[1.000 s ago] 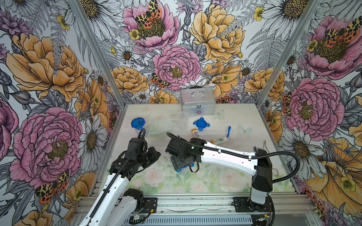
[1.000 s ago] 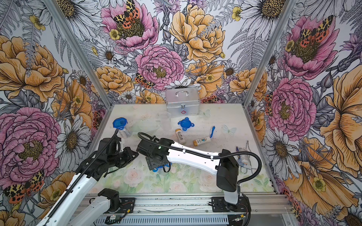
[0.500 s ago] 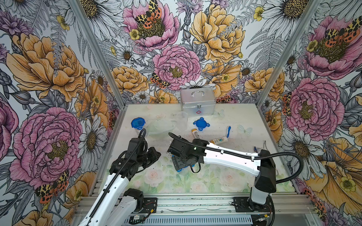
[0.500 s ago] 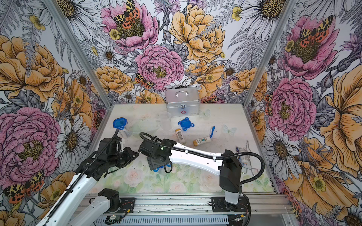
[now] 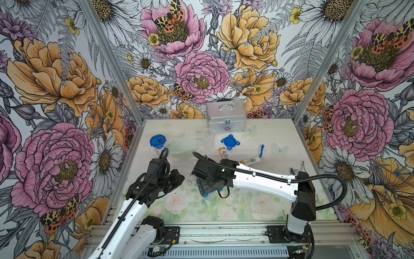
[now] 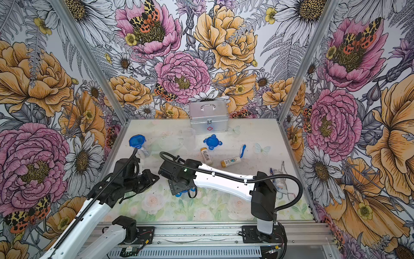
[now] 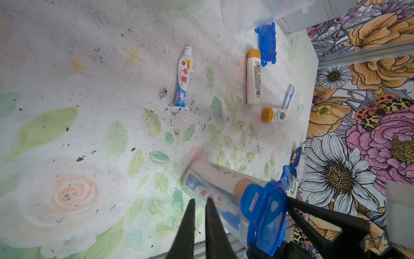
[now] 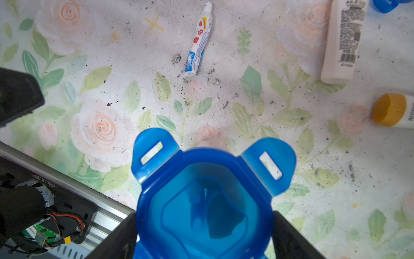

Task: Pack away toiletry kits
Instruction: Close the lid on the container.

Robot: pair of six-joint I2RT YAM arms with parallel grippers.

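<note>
My right gripper (image 8: 205,228) is shut on a clear cup (image 7: 215,186) closed with a blue clip-tab lid (image 8: 203,201). The cup lies tilted low over the mat and holds a tube, a bottle and something blue. In both top views the wrist covers most of it, leaving only blue bits of the lid (image 5: 205,194) (image 6: 179,194) showing. My left gripper (image 7: 200,201) is shut and empty, right beside the cup's base. Loose on the mat are a white-blue tube (image 7: 184,78), two yellow-capped bottles (image 5: 224,153) (image 5: 249,161), a toothbrush (image 5: 261,150) and a blue lid (image 5: 229,141).
A silver case (image 5: 226,117) stands against the back wall. In front of it is an empty clear cup (image 5: 208,134). Another blue-lidded cup (image 5: 158,141) stands at the back left. A small clip-on bottle (image 6: 279,179) lies by the right wall.
The right arm has shifted very slightly with the cup still in its grip. The left arm has stayed where it was.
</note>
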